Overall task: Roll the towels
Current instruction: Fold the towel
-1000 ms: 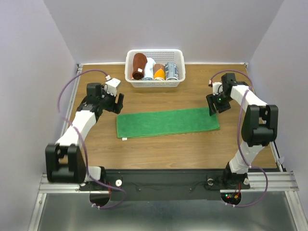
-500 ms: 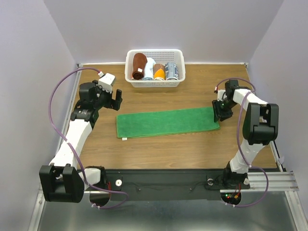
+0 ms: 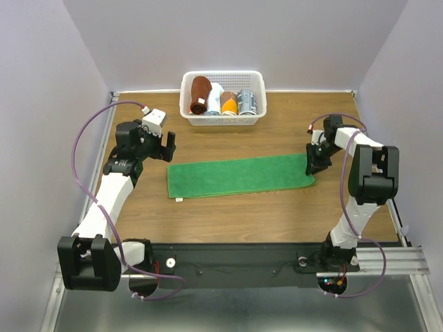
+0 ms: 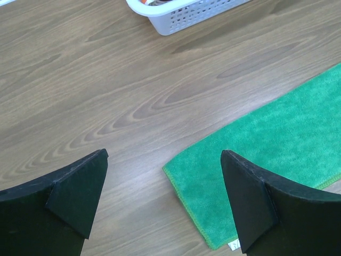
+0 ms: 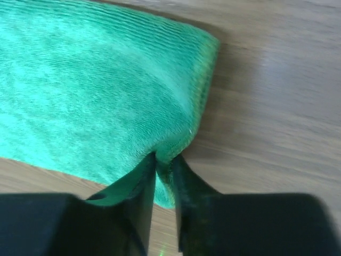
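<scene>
My right jaws pinch just a thin fold at the edge of the green towel [image 5: 96, 90], so it could slip out mid-roll; my left jaws hang wide open, empty

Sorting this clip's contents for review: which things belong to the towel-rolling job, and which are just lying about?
Job: bright green terry towel lying flat, edge pinched by right gripper.
Lying about: white plastic mesh basket; reddish-brown rolled towel; white cloth roll; orange roll; grey-patterned roll.
</scene>
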You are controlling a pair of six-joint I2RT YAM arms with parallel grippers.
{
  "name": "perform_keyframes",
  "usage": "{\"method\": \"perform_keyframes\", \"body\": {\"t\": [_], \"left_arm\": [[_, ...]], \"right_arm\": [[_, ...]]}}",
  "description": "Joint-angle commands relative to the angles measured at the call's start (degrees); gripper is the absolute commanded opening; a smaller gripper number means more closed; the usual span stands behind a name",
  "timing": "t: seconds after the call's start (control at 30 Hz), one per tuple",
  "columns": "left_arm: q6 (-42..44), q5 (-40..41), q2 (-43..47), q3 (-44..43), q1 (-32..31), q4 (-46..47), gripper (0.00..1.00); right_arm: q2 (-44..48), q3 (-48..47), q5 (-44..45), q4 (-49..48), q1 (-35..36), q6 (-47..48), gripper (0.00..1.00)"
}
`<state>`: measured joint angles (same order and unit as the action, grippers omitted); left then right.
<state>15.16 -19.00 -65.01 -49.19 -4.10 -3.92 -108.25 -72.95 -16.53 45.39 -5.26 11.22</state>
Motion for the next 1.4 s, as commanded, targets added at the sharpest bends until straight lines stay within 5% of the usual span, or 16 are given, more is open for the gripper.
{"method": "perform_keyframes", "body": {"t": [0.0,0.07,0.63,0.97,1.37], "left_arm": [[-1.27,-0.42,1.38,0.67,-0.12,2.87,0.99],[-1.36,-0.07,1.29,0.67,-0.12,3.13,0.99],[-2.06,0.55,0.50,-0.20,-0.12,3.22,0.99],[-2.24,1.51,-1.78,-2.23,-0.12,0.94,0.99],[-2.24,2.75,-5.12,-4.43,-0.12,-2.23,0.99]], "right_arm": [[-1.79,-0.88,-5.26,-1.62,0.33,-1.12,0.14],[-1.18,-1.23,-5.00,-1.09,0.33,-0.59,0.00],[7.61,-4.22,-15.80,4.80,4.72,1.70,0.01],[2.70,-6.41,-20.64,3.14,16.93,-0.76,0.00],[-5.74,-11.33,-26.00,-1.00,22.66,-7.97,0.01]]}}
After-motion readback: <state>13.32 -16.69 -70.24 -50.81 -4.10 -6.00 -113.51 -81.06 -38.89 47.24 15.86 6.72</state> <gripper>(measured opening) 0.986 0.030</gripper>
